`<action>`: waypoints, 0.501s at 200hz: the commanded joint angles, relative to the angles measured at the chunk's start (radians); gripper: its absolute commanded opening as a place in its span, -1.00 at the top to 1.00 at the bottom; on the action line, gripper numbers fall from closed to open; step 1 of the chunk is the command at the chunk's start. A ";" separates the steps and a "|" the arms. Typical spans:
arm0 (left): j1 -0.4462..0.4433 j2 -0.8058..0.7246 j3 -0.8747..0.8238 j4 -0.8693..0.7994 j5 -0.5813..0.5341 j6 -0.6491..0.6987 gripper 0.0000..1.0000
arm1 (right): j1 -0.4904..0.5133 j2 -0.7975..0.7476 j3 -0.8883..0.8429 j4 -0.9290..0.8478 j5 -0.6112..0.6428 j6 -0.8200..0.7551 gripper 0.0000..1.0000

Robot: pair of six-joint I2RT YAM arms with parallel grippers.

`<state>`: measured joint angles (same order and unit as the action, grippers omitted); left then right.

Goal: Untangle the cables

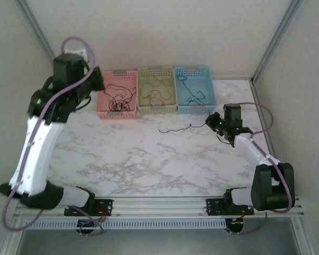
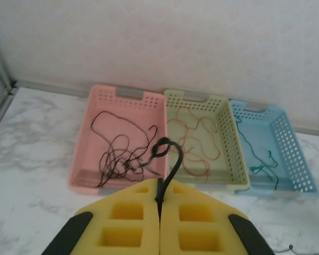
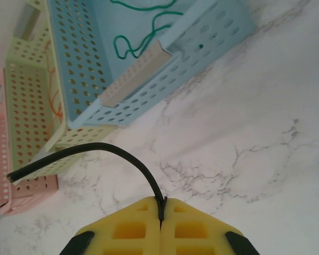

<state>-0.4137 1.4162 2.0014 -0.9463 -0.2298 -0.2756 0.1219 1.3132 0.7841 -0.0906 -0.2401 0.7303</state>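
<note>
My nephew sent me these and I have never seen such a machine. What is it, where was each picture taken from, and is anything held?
These are two robot arms bolted at the near edge of a marble table. One picture looks down from above and behind them; the other two come from cameras on the wrists, so the yellow fingers at the bottom are each gripper's own. At the far side stand a pink basket with black cables, a green basket with red-orange cables and a blue basket with teal-green cables. The left gripper is shut on a looped black cable near the pink basket; the right gripper is shut on a curved black cable trailing over the table.
</note>
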 commanded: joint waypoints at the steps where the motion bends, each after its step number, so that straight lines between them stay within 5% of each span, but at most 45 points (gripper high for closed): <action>1: 0.050 0.165 0.163 0.052 0.030 0.029 1.00 | -0.004 -0.059 -0.020 -0.020 -0.017 -0.042 1.00; 40: 0.136 0.469 0.461 -0.003 0.049 0.006 1.00 | -0.004 -0.132 -0.027 -0.095 -0.007 -0.080 1.00; 100: 0.225 0.794 0.520 0.036 0.142 -0.032 1.00 | -0.003 -0.214 -0.019 -0.179 -0.009 -0.125 1.00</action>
<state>-0.2050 2.0892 2.4939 -0.8993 -0.1444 -0.2928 0.1219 1.1297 0.7753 -0.2195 -0.2390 0.6403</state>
